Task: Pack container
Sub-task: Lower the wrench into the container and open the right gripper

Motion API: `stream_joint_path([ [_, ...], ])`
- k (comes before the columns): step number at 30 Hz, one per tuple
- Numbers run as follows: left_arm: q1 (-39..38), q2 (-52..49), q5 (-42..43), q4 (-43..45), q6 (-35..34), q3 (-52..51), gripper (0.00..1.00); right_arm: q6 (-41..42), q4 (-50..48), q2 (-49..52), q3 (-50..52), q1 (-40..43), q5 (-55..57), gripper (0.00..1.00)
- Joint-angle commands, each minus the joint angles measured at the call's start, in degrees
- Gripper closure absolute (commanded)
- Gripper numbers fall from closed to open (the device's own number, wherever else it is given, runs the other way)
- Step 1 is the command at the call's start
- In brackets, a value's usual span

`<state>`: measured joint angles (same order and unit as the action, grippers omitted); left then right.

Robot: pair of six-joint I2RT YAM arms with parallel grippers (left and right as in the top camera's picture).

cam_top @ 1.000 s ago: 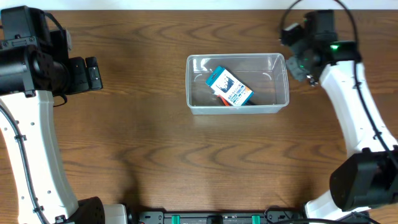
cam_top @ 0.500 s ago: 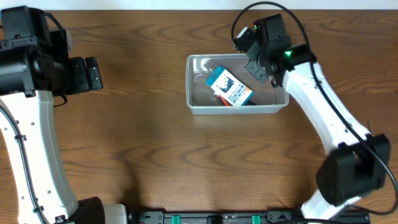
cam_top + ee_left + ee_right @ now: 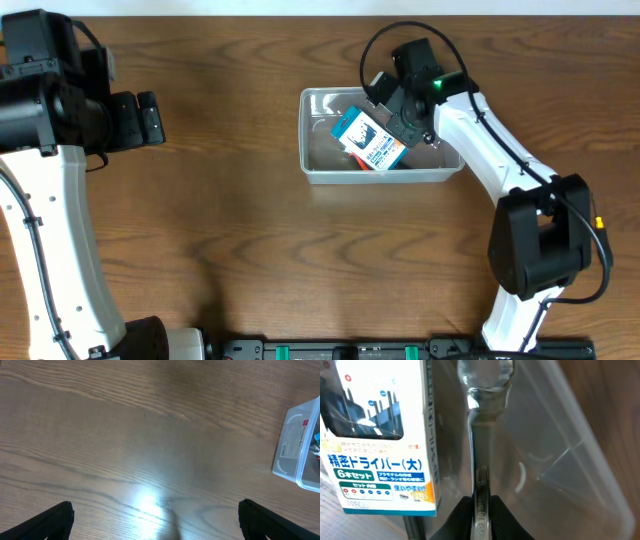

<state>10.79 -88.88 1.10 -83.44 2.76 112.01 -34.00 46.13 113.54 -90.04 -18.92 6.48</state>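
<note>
Container [image 3: 303,140] lies directly under my right gripper [image 3: 480,507], with its long axis running left to right on the bench [image 3: 250,250]. My left gripper [image 3: 160,522] stands wide open and empty, well apart from it. My right jaws are closed on one slim metal wrench [image 3: 481,455], which reaches in just beside the one blue-and-white box [image 3: 380,435] inside this one container.

The clear rectangular container [image 3: 330,176] stands upright and open on the table [image 3: 250,250].
</note>
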Motion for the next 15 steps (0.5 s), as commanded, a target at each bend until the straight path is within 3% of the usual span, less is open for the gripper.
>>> stream_joint_path([
  [1, 0.2, -0.2, -0.1, 0.0, -0.5, 1.1, 0.02, -0.9, 0.2, 0.4, -0.5, 0.1, -1.0, 0.82],
  [11, 0.2, -0.2, -0.1, 0.0, -0.5, 1.1, 0.02, -2.9, 0.4, 0.4, -0.6, 0.1, -1.4, 0.75],
  [13, 0.2, -0.2, -0.1, 0.0, -0.5, 1.1, 0.02, -0.5, 0.4, 0.1, -1.2, 0.1, 0.6, 0.65],
  [15, 0.2, -0.2, -0.1, 0.0, -0.5, 1.1, 0.02, 2.9, 0.4, -0.5, -2.4, 0.1, 3.8, 0.43],
])
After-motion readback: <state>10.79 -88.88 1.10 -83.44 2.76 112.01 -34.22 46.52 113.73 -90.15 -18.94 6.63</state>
